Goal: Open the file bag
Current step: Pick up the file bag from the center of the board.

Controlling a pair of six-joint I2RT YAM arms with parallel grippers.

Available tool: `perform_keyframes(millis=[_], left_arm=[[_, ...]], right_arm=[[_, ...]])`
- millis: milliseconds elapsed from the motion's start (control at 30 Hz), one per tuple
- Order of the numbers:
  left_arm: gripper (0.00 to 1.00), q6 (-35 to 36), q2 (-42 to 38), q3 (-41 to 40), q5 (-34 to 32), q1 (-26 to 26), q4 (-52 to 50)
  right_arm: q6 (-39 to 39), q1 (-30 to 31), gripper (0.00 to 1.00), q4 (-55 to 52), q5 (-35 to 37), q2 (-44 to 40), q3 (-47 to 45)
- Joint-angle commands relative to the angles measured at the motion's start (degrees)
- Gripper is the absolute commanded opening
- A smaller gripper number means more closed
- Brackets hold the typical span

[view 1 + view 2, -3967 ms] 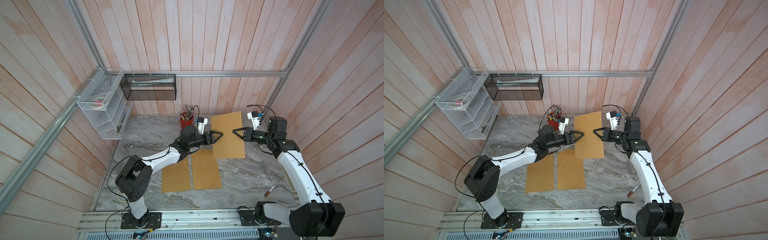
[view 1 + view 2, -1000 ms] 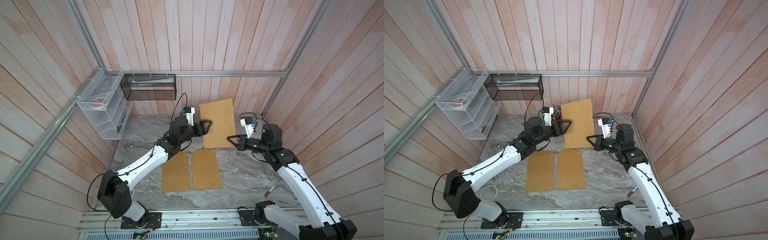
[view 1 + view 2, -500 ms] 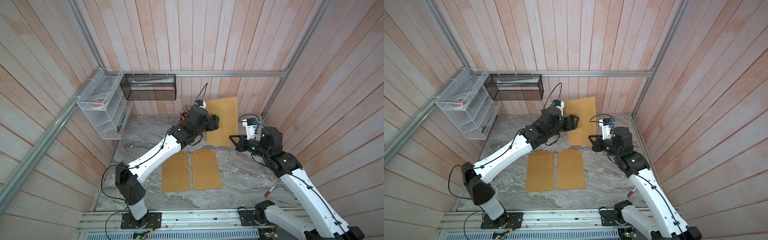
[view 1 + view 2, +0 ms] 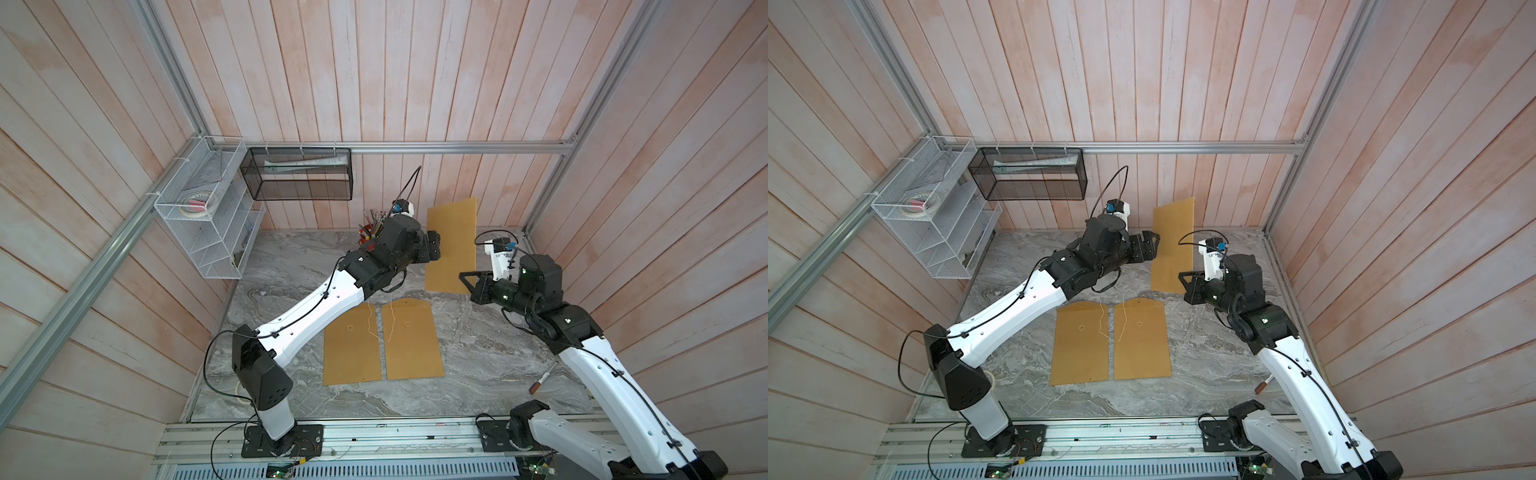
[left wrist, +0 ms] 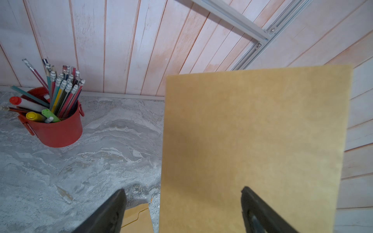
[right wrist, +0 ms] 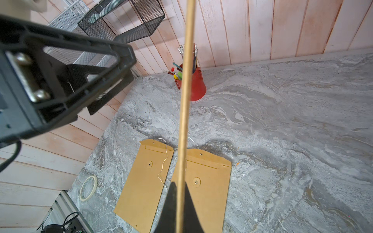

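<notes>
Grey marble tabletop [image 4: 291,266], pink plank walls [image 4: 395,83] — file bag [image 4: 453,245] upright near the red pencil cup [image 5: 58,129], pinched at its lower edge by the right gripper [image 4: 463,280], left gripper [image 4: 434,249] spread wide facing its flat face — bag-orienting step, probably; next, shutting on the bag where it opens.

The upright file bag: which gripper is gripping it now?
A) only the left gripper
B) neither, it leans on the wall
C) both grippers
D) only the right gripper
D: the right gripper is shut on the edge of the upright file bag, while the left gripper stands wide open and does not pinch it.
</notes>
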Motion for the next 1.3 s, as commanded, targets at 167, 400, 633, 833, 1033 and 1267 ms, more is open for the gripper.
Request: perform_keyframes(millis=[167, 400, 633, 833, 1033, 1267], left_arm=[[0.92, 1.15, 6.37, 12.48, 2.46, -1.44, -1.93], [0.92, 1.57, 12.76, 23.18, 4.45, -2.97, -5.29], [0.92, 1.93, 16.55, 28.27, 4.04, -3.16, -8.81], [0.86, 2.55, 19.79, 33.61, 2.71, -3.20, -13.67], [0.77, 2.89, 20.95, 36.04, 1.59, -3.16, -17.04], [0.69, 3.69, 20.95, 36.09, 0.58, -3.09, -18.42]], right_arm=[[0.85, 2.40, 0.00, 0.02, 4.12, 1.14, 0.50], [2.02, 5.87, 0.00, 1.64, 6.65, 3.53, 1.52], [2.20, 9.10, 0.00, 2.14, 8.82, 5.62, 3.35], [1.68, 11.76, 0.00, 1.48, 11.52, 7.41, 5.30], [1.40, 14.35, 0.00, 0.47, 15.14, 8.86, 6.98], [1.49, 15.59, 0.00, 0.69, 17.23, 9.73, 7.82]])
